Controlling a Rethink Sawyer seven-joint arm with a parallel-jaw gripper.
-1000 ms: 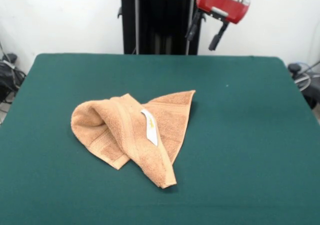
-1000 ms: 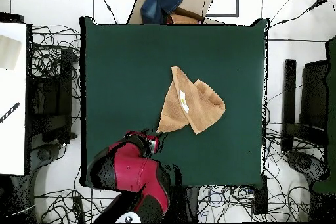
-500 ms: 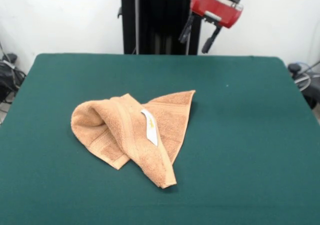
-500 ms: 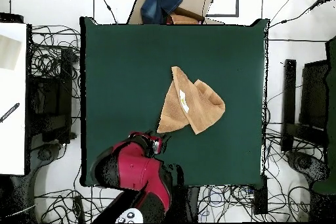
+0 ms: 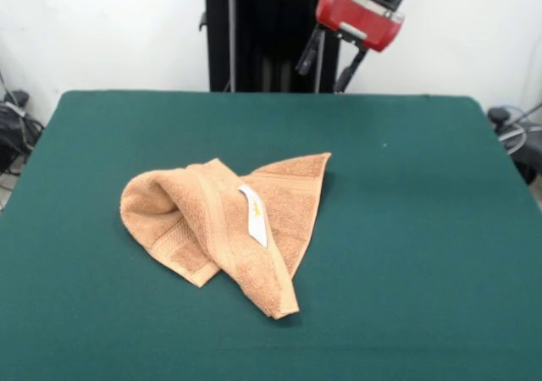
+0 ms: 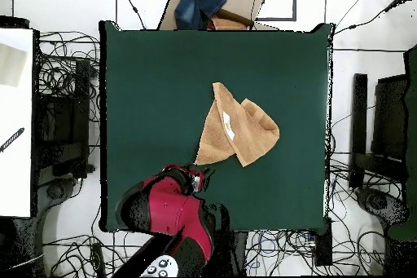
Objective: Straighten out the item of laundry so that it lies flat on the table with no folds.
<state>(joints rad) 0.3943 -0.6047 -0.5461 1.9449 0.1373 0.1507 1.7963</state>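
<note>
The item of laundry (image 5: 222, 227) is an orange-tan towel lying crumpled on the table (image 5: 423, 229), folded over itself with a white label (image 5: 253, 214) on top. One corner points to the far right, another toward the front. In the overhead view the towel (image 6: 236, 134) lies right of the table's middle. My gripper (image 5: 325, 59) hangs open high over the table's far edge, well clear of the towel, with nothing between its two dark fingers (image 5: 306, 54). From overhead, my red arm (image 6: 167, 209) covers the gripper near the table's bottom edge.
Cardboard and a blue cloth (image 6: 201, 2) lie beyond the table's top edge in the overhead view. Cables and black equipment (image 6: 61, 120) surround the table. A white desk (image 6: 15, 120) stands at the left.
My gripper has shifted left along the table's far edge in the front view. The towel has not moved.
</note>
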